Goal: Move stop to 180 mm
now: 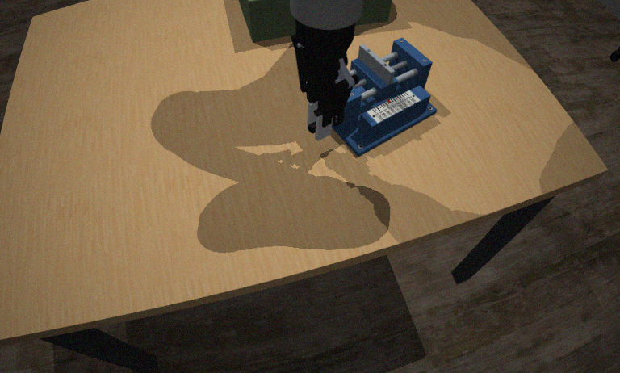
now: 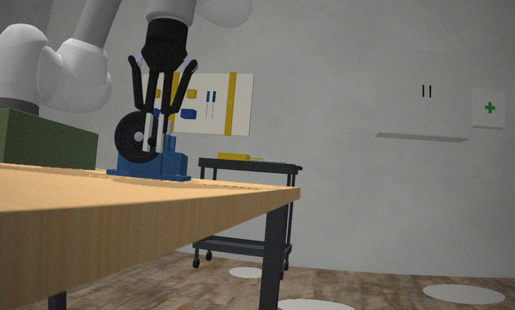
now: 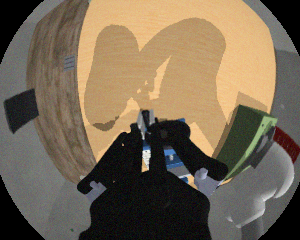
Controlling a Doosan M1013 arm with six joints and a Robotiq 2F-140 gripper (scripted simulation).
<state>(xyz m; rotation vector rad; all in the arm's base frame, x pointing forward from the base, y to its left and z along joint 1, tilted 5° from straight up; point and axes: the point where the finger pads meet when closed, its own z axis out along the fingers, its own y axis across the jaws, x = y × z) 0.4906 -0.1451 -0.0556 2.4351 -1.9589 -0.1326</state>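
Note:
The blue stop fixture (image 1: 396,122) (image 2: 176,164) stands on the table. Its grey stop plate (image 1: 377,64) sits on rods between the end blocks. A red pointer (image 1: 388,101) is near the middle of the white scale (image 1: 379,115); the numbers are too blurred to read. The black handwheel (image 2: 127,135) is upright on the fixture's end, mostly hidden by the gripper in the top view. My gripper (image 1: 317,126) (image 2: 153,141) (image 3: 147,115) points down, shut on the wheel's small black crank knob (image 2: 151,141), which is right of the hub and slightly below it in the exterior view.
A green block (image 1: 274,24) (image 2: 45,143) (image 3: 240,137) stands on the table (image 1: 114,259) behind the fixture, under the arm's base. The fixture's end blocks and rods are close beside the gripper. A dark cart (image 2: 250,164) stands beyond the table.

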